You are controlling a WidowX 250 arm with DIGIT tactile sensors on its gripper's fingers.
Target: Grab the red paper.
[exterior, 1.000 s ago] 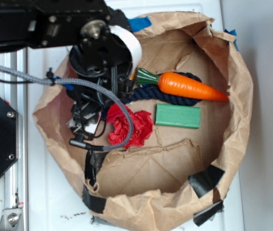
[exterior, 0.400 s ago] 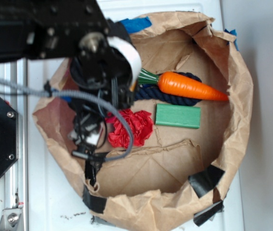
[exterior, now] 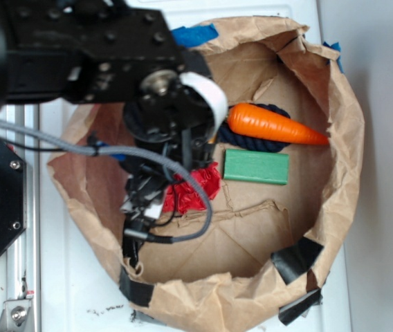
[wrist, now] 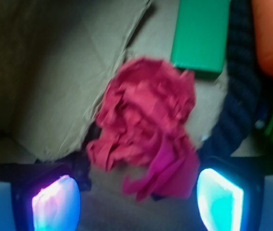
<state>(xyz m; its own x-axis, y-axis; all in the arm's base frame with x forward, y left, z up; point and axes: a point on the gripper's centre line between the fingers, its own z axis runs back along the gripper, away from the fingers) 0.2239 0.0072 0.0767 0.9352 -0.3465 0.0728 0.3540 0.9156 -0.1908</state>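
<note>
Inside the brown paper bag (exterior: 342,138), which lies open on a white surface (exterior: 72,297), the red paper (exterior: 195,190) rests on the cardboard floor, near the middle. From the exterior view the black arm (exterior: 79,55) covers a big part of it, so only its right side shows. Just to the right of the wad lies the green block (exterior: 255,167), close to it but I cannot tell if they touch. Above the block is the orange carrot (exterior: 272,126), which lies on a dark blue rope (exterior: 252,142).

The wrist view is clearer about the tool. The gripper (wrist: 139,199) stands wide open, with one finger pad (wrist: 55,204) glowing pink on the left and the other pad (wrist: 219,198) glowing cyan on the right (the light comes from the pads themselves). The lower edge of the red paper (wrist: 146,132) reaches down between the two pads, but neither pad presses on it, and the gripper has nothing in its hold. Behind the wad the green block (wrist: 201,36) and the rope (wrist: 237,101) are visible, a little blurred.

A grey cable (exterior: 148,155) hangs from the arm across the bag.
</note>
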